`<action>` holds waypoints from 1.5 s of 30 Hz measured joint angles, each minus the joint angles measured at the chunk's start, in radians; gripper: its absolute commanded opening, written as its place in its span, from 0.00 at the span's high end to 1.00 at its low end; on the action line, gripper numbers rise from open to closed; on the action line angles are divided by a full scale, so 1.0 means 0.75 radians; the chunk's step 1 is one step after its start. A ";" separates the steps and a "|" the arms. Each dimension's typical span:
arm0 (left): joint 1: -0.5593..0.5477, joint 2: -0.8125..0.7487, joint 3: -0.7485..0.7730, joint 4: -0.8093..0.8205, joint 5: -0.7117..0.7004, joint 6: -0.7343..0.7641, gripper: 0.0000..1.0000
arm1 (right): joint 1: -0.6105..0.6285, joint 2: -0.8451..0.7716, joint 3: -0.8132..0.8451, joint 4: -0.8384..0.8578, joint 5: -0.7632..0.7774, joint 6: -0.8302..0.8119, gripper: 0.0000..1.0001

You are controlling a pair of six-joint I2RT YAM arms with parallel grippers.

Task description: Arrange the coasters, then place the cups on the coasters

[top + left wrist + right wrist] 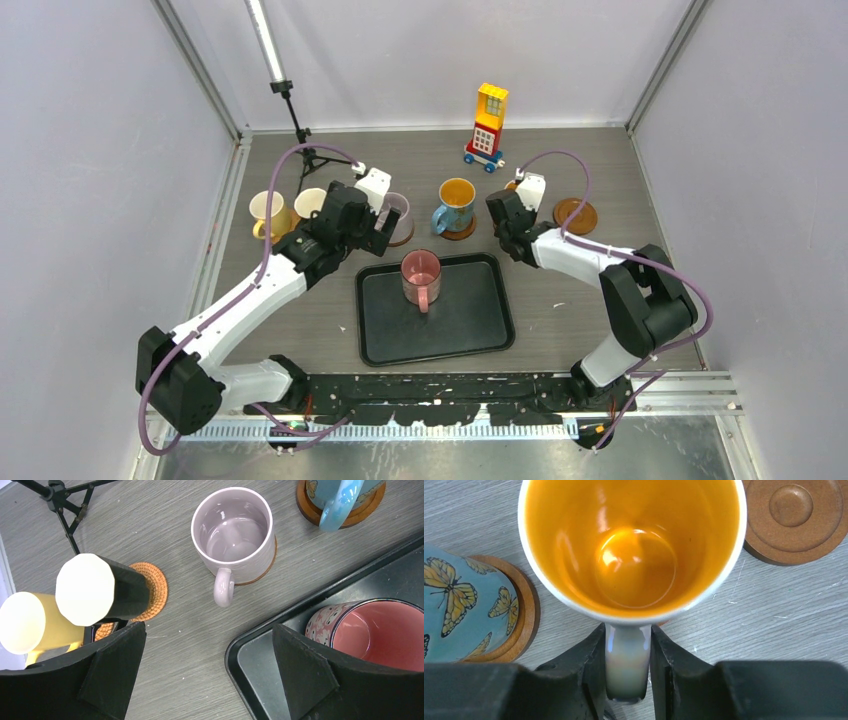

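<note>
My right gripper is opening around the handle of the whitish cup with the orange inside. That cup stands upright, and a brown sliver shows under its rim. Left of it the blue butterfly cup sits on a coaster. A bare coaster lies to the right. My left gripper hangs open over the table by the tray corner, holding nothing. Ahead of it the lilac cup stands on a coaster. The pink cup stands on the black tray. Two cream cups stand at the left.
A toy building on wheels stands at the back, and a light stand's tripod at the back left. An orange woven mat lies under the nearer cream cup. Grey walls close in the table on three sides.
</note>
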 measured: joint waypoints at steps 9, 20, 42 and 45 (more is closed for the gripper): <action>0.000 0.001 0.000 -0.002 0.005 0.000 0.00 | -0.010 -0.064 0.000 -0.066 -0.041 -0.007 0.35; 0.009 0.000 0.000 -0.011 0.005 -0.014 0.00 | 0.018 -0.513 -0.058 -0.251 -0.231 -0.052 0.25; 0.101 -0.034 -0.049 -0.017 0.007 -0.172 0.00 | 0.714 -0.379 0.198 -0.552 -0.581 -0.272 0.27; 0.109 -0.053 -0.073 -0.016 0.008 -0.181 0.00 | 0.737 -0.300 0.308 -0.613 -0.605 -0.271 0.27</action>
